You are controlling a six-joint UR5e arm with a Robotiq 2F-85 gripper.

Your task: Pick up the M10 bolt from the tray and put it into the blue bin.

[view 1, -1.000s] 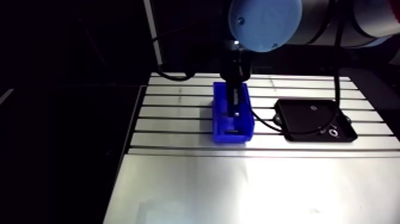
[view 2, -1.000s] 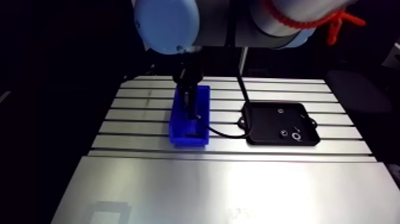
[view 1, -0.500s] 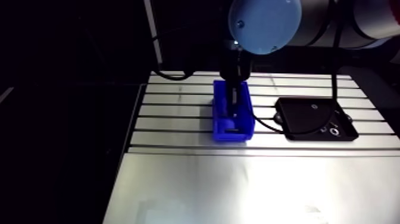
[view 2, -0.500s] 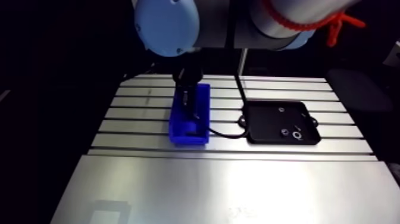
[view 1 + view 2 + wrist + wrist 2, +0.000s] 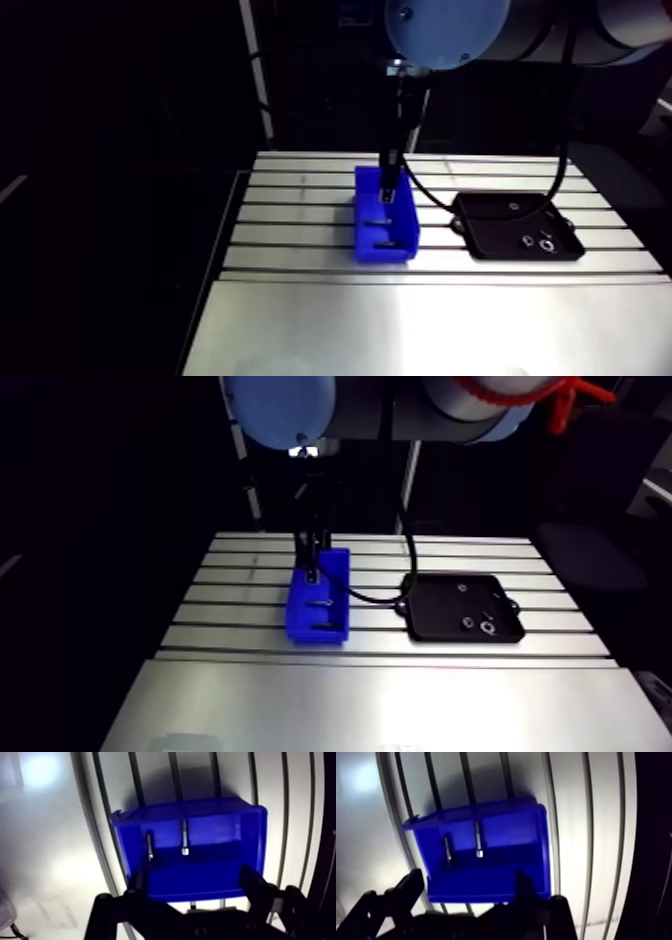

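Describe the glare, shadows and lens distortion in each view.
Arm view: strong glare washes over the smooth near part of the slotted aluminium table, while the black plastic tray is dim. Wrist view: the table's straight slots bow into curves, the blue plastic bin throws a dark shadow on the table beyond it, and the open two-finger gripper shows as a dark silhouette.

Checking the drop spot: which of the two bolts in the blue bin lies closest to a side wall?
The outer bolt, close beside one side wall of the blue bin. The middle bolt lies parallel to it, nearer the bin's centre.
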